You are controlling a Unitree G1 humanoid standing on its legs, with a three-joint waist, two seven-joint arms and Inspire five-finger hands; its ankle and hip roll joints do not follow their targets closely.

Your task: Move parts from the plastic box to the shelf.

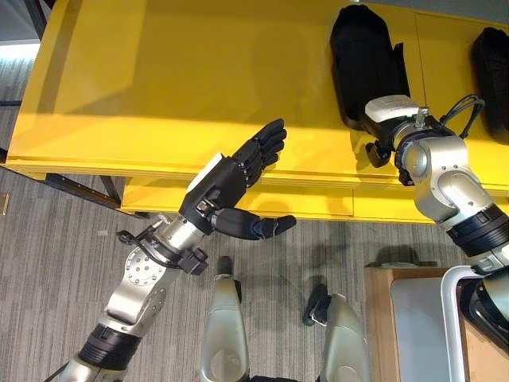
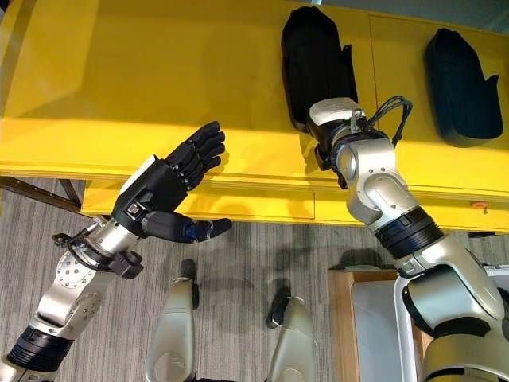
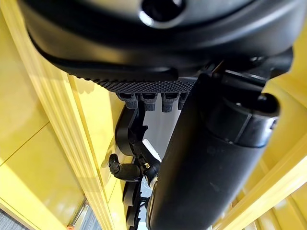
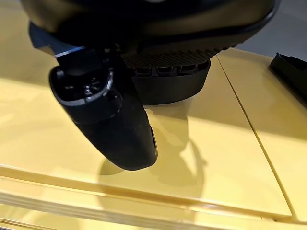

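A long black part (image 1: 362,56) lies on the yellow shelf (image 1: 175,72) at the back. My right hand (image 1: 388,110) reaches onto the near end of that part; its thumb (image 4: 110,124) stands free above the shelf top, and the part (image 4: 168,88) shows just past the palm. A second black part (image 2: 461,87) lies further right on the shelf. My left hand (image 1: 231,179) hovers open at the shelf's front edge, fingers straight and thumb spread, holding nothing.
A white-rimmed box (image 1: 449,318) sits on a wooden stand (image 1: 380,318) at the lower right. The shelf's left half is bare yellow surface. Grey carpet floor (image 1: 56,255) lies below the shelf's front edge.
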